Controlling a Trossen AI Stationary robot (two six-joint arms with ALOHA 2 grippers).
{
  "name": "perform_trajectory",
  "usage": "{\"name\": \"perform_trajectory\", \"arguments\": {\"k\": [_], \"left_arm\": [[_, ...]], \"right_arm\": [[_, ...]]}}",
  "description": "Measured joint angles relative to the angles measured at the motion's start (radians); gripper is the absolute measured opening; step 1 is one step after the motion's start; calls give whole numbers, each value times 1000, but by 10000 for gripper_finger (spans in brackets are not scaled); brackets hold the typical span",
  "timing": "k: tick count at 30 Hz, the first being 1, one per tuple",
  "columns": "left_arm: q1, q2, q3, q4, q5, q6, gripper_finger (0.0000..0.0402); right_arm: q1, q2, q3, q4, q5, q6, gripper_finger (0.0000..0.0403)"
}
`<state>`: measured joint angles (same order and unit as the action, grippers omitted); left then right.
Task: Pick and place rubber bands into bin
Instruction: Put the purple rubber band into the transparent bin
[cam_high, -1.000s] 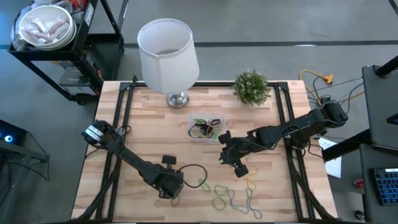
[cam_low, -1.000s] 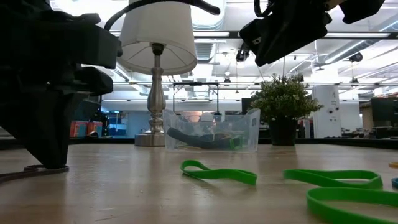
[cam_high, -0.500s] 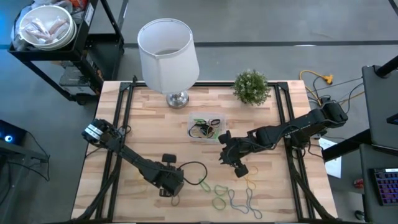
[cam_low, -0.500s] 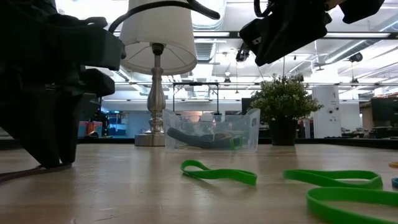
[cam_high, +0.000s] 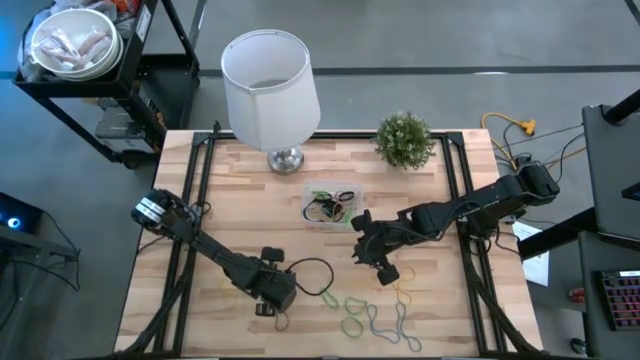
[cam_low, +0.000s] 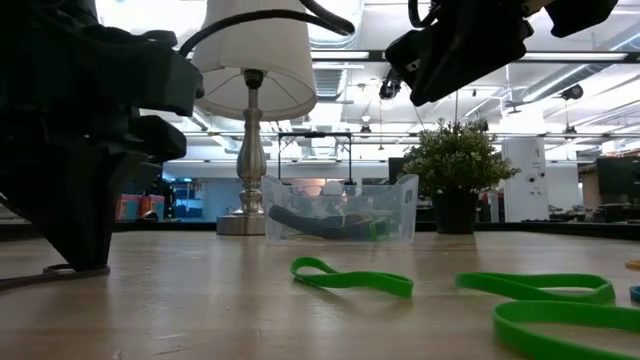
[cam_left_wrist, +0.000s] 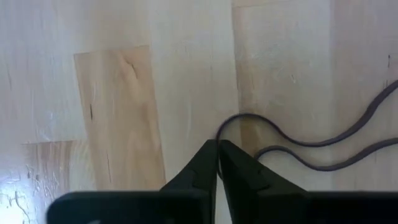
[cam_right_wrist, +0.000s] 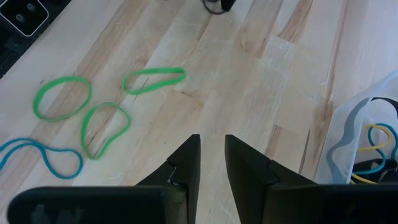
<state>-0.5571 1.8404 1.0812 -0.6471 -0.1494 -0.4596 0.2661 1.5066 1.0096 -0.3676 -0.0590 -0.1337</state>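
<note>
My left gripper (cam_left_wrist: 217, 147) stands low over the table's near left part (cam_high: 264, 304), shut on a grey rubber band (cam_left_wrist: 292, 144) that lies on the wood. My right gripper (cam_right_wrist: 211, 144) hangs open above the table's middle (cam_high: 386, 270), touching nothing. Green rubber bands (cam_right_wrist: 154, 79) (cam_high: 354, 304) and a blue one (cam_right_wrist: 41, 155) lie flat near the near edge. The clear bin (cam_high: 332, 207) (cam_low: 340, 210) stands on the table beyond them with several bands inside. My left gripper has the looped end of the grey rubber band (cam_left_wrist: 227, 124) between its two fingertips, coming from above and pointing down. The contact itself sits under the tips. The rest of the band (cam_low: 22, 281) trails slack on the table.
A lamp with a white shade (cam_high: 266, 78) and a small potted plant (cam_high: 404, 140) stand at the far edge. A black robot cable (cam_high: 312, 272) loops beside the left gripper. Black frame rails (cam_high: 196, 190) run along both sides. Bare wood lies between bin and bands.
My left gripper has hardly moved, with its fingertips staying down at the wood and the grey band.
</note>
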Motion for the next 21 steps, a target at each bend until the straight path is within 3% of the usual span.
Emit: {"name": "perform_trajectory", "arguments": {"k": [11,21], "left_arm": [[-1,-26,20,-30,-35,5,0],[-14,-56,67,-178,-197,-5,0]], "right_arm": [[0,0,0,0,0,3,68],[0,0,0,-1,10,0,68]]}}
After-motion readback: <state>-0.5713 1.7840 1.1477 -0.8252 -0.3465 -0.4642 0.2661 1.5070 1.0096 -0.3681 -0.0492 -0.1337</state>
